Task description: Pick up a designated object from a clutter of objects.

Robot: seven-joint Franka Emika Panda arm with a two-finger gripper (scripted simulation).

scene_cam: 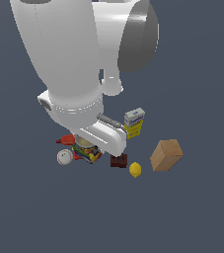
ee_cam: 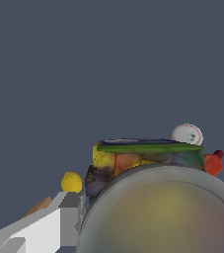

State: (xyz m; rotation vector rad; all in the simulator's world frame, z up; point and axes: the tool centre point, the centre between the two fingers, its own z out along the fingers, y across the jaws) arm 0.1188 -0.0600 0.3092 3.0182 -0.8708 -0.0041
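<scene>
Grey floor; can (scene_cam: 87, 150) beneath arm (scene_cam: 79, 74)

Flat, even simulator light, no cast shadows on the bench (scene_cam: 197, 207). Soft sheen on the white arm (scene_cam: 59, 54). Exterior view sharp. Wrist view: can lid (ee_cam: 163, 217) fills the foreground, blurred and hazy.

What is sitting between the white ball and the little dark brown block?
In the exterior view, the can with the colourful label lies between the white ball and the dark brown block, partly hidden under the robot's arm.
</scene>
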